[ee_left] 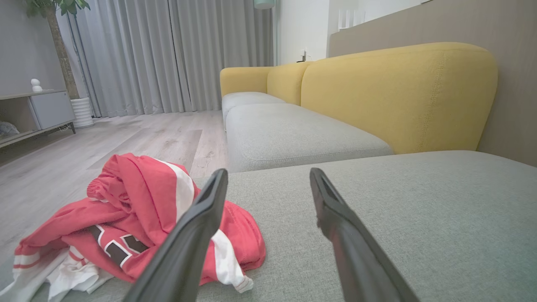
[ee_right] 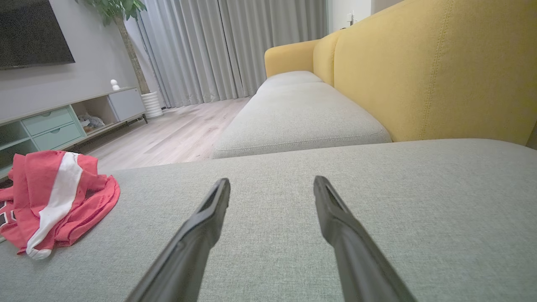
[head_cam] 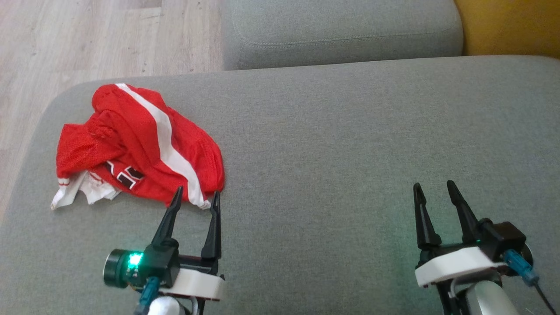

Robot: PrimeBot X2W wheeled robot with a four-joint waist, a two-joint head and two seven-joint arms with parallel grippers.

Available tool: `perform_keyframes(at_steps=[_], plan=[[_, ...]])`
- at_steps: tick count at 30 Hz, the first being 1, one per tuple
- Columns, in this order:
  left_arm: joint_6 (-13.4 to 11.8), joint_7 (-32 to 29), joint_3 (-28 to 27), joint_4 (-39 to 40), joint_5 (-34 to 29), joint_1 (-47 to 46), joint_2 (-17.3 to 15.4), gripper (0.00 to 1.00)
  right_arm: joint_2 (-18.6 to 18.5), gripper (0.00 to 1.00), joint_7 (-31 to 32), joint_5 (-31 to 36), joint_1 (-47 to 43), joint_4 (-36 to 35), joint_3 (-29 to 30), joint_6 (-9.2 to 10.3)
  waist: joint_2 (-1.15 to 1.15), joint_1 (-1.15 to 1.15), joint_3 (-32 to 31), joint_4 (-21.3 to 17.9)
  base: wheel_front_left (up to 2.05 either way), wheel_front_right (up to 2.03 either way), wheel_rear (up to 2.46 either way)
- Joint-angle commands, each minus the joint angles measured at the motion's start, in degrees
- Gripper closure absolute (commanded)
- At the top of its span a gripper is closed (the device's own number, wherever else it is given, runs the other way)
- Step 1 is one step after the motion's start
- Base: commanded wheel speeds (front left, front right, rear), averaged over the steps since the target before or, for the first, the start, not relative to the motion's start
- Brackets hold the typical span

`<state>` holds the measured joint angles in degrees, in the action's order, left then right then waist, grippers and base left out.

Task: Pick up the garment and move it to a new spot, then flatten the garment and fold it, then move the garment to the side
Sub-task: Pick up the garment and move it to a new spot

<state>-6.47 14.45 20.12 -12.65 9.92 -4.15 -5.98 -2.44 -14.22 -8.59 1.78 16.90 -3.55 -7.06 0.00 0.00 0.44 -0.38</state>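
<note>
L gripper (head_cam: 197, 191) is closest to me, bottom left in head view. Fingers spread wide, nothing between them, tips right at the near edge of the garment (head_cam: 140, 144); can't tell if they touch it. R gripper (head_cam: 434, 184) is bottom right, also spread & empty, well apart from the cloth, over bare grey seat cushion (head_cam: 350, 131). Garment = red mesh jersey w/ white stripe, crumpled in a heap on the cushion's left end, near the drop to the floor (head_cam: 87, 39). Beyond that a second grey cushion (head_cam: 341, 35), then the yellow backrest (head_cam: 507, 26)

Step in hand, I reckon: first pick-up, not begun. To do it well I'd ease L fwd & down, get one finger under the near fold by the stripe end, pinch a thick bunch rather than one mesh layer, then lift straight up before carrying right toward mid cushion. Keep the approach shallow so the tips don't snag mesh or dig into upholstery
</note>
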Motion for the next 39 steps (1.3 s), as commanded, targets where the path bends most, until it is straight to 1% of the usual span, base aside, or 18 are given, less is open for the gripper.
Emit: perform_keyframes(at_steps=[1, 4, 8, 14, 23, 28, 33, 39], plan=[[0.50, 0.55, -2.56, 1.35, -0.97, -1.72, 0.41, 0.00, -0.43, 0.00, -0.78, -0.56, 2.58, -2.00, -1.52, -0.43, 0.00, 0.00, -0.02, 0.10, 0.00, 0.00, 0.00], [0.85, 0.55, -2.90, 1.14, -1.21, -1.79, 0.67, 0.00, -0.43, 0.00, -0.78, -0.80, 2.56, -2.32, -1.76, -0.43, 0.00, 0.00, -0.05, 0.39, 0.00, 0.00, 0.00], [1.35, 0.55, -3.66, 0.68, -1.68, -1.67, 1.05, 0.00, -0.43, 0.00, -0.78, -1.20, 2.23, -2.96, -2.52, -0.43, 0.00, 0.00, -0.31, 2.00, 0.00, 0.00, 0.00], [1.75, 0.55, -5.13, 0.09, -2.52, -1.34, 1.07, 0.00, -0.43, 0.00, -0.78, -1.57, 1.49, -3.64, -4.04, -0.43, 0.00, 0.00, -0.89, 6.30, 0.00, 0.00, 0.00], [2.12, 0.55, -7.18, -0.24, -3.45, -0.24, 0.43, 0.00, -0.43, 0.00, -0.78, -2.58, 0.40, -3.93, -6.40, -0.43, 0.00, 0.00, -2.46, 14.06, 0.00, 0.00, 0.00], [2.17, 0.55, -7.84, -0.33, -3.79, 0.79, 0.31, 0.00, -0.43, 0.00, -0.78, -2.96, -0.07, -4.04, -8.25, -0.43, 0.00, 0.00, -3.23, 17.71, 0.00, 0.00, 0.00], [2.31, 0.55, -8.22, -0.43, -4.06, 1.50, 0.30, 0.00, -0.43, 0.00, -0.78, -3.40, -0.46, -4.21, -9.62, -0.43, 0.00, 0.00, -3.65, 20.68, 0.00, 0.00, 0.00], [2.54, 0.55, -8.61, -0.20, -4.36, 2.05, 0.19, 0.00, -0.43, 0.00, -0.78, -3.69, -0.73, -4.42, -11.03, -0.43, 0.00, 0.00, -3.63, 23.08, 0.00, 0.00, 0.00]])
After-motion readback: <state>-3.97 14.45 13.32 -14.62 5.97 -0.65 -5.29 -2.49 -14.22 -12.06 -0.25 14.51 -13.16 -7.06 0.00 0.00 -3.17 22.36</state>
